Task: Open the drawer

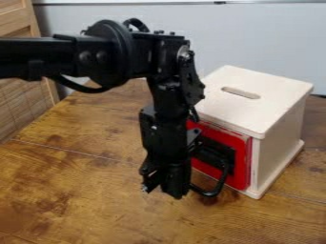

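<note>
One red drawer (238, 172) sits in the front of a pale wooden casing (276, 119), on the right side of the camera view. Its front stands slightly out from the casing, as far as I can see past my own arm, which covers part of its left side. A black plate (226, 148) lies at the middle of the red, and a black wire loop handle (222, 187) stands out from it, curving low toward me.

My fingers (163, 186) are narrow, closed together and pointing down, just to the left of the handle's lower bend. I cannot tell whether they touch the wire, since black overlaps black there. My arm (57, 59) reaches in from the left edge of the view, level at first, then drops steeply in front of the casing's left side.

Above the drawer, the casing's flat top has a slot (239, 92) cut through it. Under everything spreads the brown wooden table (76, 186), its grain mottled darker in patches, with a thin seam running across it. Pale slatted wood (26, 95) stands at the far left, and a light grey wall (249, 40) rises behind the table.
</note>
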Controlling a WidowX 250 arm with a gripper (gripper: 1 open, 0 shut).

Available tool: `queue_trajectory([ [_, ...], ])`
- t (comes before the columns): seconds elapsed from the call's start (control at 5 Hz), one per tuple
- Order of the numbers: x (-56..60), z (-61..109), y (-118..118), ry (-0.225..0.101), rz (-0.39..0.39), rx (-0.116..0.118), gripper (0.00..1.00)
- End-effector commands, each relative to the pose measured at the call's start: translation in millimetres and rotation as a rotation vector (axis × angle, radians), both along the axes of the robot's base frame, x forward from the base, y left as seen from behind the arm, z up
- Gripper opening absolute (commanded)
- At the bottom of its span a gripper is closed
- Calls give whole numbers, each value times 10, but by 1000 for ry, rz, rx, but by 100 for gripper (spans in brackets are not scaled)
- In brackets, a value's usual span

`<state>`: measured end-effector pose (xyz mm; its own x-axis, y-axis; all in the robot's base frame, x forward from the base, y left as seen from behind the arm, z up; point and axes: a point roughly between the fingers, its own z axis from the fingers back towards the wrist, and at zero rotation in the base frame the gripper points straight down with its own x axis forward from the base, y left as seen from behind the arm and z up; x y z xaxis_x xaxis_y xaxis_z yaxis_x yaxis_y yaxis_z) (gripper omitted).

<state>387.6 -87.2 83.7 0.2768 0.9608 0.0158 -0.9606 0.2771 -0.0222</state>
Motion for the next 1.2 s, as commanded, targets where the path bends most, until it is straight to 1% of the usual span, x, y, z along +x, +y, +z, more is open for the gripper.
queue_trajectory([
  [0.0,-20,417,53,-101,15,-12,0],
  [0.4,-133,465,102,-101,29,-11,0],
  [0.6,-177,479,123,-103,31,-6,0],
  [1.0,-226,513,150,-105,34,3,0],
])
